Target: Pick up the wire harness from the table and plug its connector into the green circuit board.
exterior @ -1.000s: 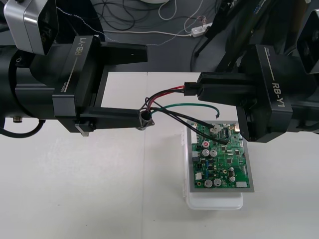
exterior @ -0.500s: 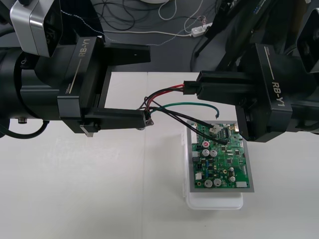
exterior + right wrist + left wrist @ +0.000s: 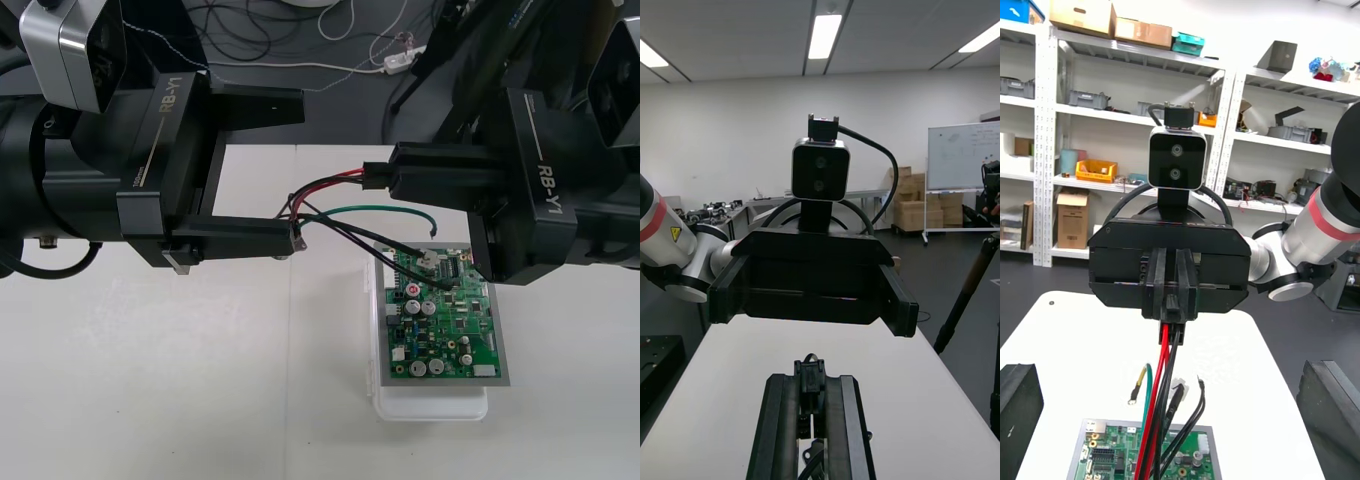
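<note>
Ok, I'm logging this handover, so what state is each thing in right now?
left gripper: open, lower finger beside the socket.
right gripper: shut on the plug, above the table.
plug: held off the table, not in the green circuit board.
socket: at the wires' far end, not clamped.
green circuit board: flat on its white base, wires trailing over it.

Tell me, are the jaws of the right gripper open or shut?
Shut: the right gripper has its jaws close together, with the harness plug clamped between them.
</note>
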